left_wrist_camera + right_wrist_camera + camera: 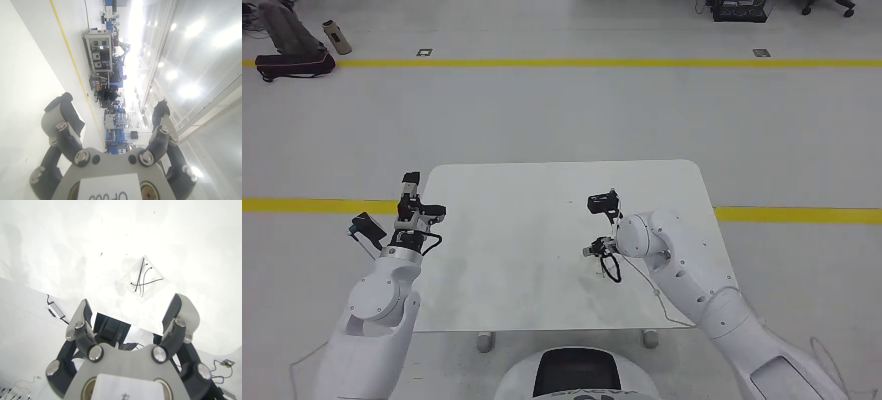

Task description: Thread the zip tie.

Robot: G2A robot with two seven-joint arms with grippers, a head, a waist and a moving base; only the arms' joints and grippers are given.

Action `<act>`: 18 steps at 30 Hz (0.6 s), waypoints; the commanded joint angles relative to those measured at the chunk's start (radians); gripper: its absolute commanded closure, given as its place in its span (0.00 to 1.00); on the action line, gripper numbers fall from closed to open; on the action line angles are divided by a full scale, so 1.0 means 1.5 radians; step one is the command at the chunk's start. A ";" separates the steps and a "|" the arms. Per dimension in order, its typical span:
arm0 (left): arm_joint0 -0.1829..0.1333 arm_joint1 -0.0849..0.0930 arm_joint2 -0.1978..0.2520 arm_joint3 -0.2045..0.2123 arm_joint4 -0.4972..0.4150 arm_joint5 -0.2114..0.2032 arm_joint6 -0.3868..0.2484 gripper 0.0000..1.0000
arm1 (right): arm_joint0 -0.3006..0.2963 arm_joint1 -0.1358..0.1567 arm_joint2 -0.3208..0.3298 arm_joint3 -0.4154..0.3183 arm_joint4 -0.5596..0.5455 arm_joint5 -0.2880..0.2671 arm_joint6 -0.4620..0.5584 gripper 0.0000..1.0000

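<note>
**A:** The right hand (131,299) is wide open with nothing in it. Straight out past its fingertips there's a clear tray (155,289) on the tabletop (75,247), with a few black zip ties (139,274) lying crossed over each other inside. They're well apart from the hand. I'd say this is right at the start, and the job now is to go pick one tie.

**B:** Agreed. The left hand (113,99) is open and empty too, sitting across the tabletop from the right one. For the pick I'd aim at a tie end that pokes clear of the pile, drop the fingers on either side of it, and close low. They look thin and flat, so they'll probably slip. I'd grab near the head or the tail rather than the middle, so the other hand has something to feed.

**A:** Which view would you go by?

**B:** The right wrist view for the ties, since that's where you can read how they cross. The top view gives you both arms at once, one at each side of the tabletop, and neither wrist view gives that layout.
</note>
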 commanded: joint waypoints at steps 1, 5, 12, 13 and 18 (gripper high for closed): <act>0.000 0.000 0.000 0.000 0.000 0.000 0.000 0.00 | 0.000 0.000 0.000 0.000 0.000 0.000 0.000 0.00; 0.000 0.000 0.000 0.000 0.000 0.000 0.000 0.00 | -0.001 0.000 -0.005 -0.005 -0.010 -0.002 -0.006 0.00; 0.000 0.000 0.000 0.000 0.000 0.000 0.000 0.00 | -0.030 -0.015 -0.008 0.000 -0.122 0.000 0.016 0.00; 0.000 0.000 0.000 0.000 0.000 0.000 0.000 0.00 | -0.034 -0.020 -0.002 0.000 -0.129 0.000 0.023 0.00; 0.000 0.000 0.000 0.000 0.000 0.000 0.000 0.00 | -0.054 -0.050 0.032 0.021 -0.186 0.000 0.045 0.00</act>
